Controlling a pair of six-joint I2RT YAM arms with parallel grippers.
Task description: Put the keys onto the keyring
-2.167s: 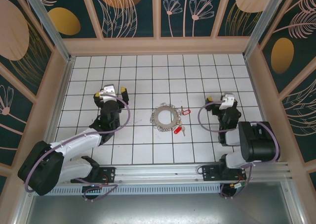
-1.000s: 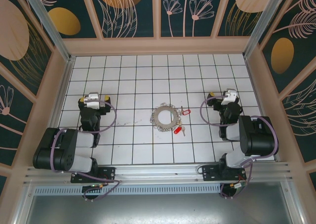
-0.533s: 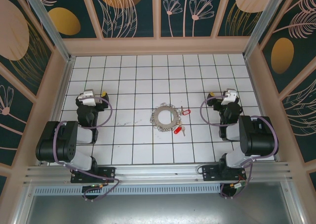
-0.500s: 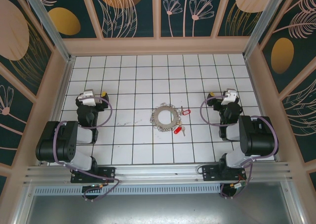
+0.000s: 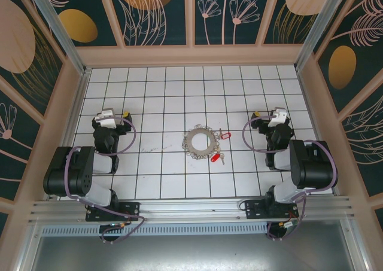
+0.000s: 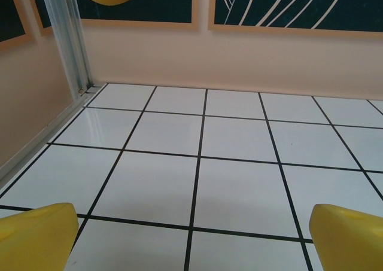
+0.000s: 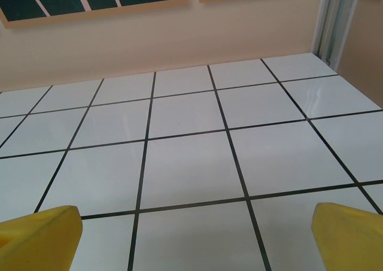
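The keyring point(image 5: 199, 141), a flat pale grey ring fringed with small metal loops, lies on the white tiles at the middle of the floor. Two small keys with red tags lie just to its right, one point(image 5: 225, 135) by the rim and one point(image 5: 216, 157) a little nearer to me. Neither touches a gripper. My left gripper point(image 5: 111, 113) is folded back at the left and faces the far wall. Its yellow fingers point(image 6: 37, 238) stand wide apart over bare tiles, so the left gripper point(image 6: 191, 247) is open. My right gripper point(image 5: 271, 113), at the right, is open too point(image 7: 194, 241), its fingertips point(image 7: 350, 235) spread over bare tiles.
Beige walls point(image 5: 191, 55) with dark floral panels close the floor in on three sides. An aluminium post point(image 6: 72, 40) stands in the far left corner and another point(image 7: 335, 20) in the far right. An aluminium rail point(image 5: 191, 208) carries both arm bases at the near edge.
The left arm has moved a little farther from the keyring to a folded pose at the left. The right arm shifted back slightly. Nothing moved in the last half second.
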